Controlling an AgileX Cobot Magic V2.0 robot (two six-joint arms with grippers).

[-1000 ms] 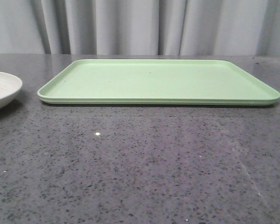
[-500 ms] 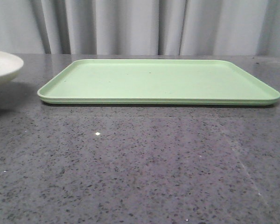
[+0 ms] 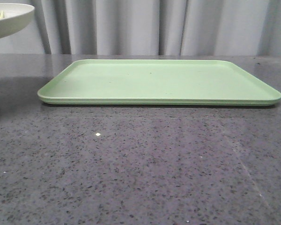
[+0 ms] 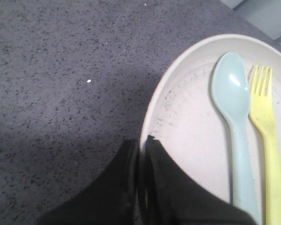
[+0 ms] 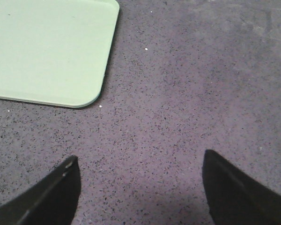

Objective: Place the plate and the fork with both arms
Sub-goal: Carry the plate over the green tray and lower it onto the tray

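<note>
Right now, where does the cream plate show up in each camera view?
Front view: the plate sits in the top left corner, lifted above the table, partly cut off by the picture's edge.
Left wrist view: it fills the right side, its rim pinched in the left hand.
Right wrist view: not in it.
Shared landmark: the yellow fork lying in the plate beside the blue spoon; its tines peek over the rim in the front view.

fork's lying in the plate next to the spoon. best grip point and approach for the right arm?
Take the fork by its thick handle, from above. It lies flat in the plate, parallel to the spoon, which sits close on one side, so close across the handle's width. The right gripper is open and free.
</note>
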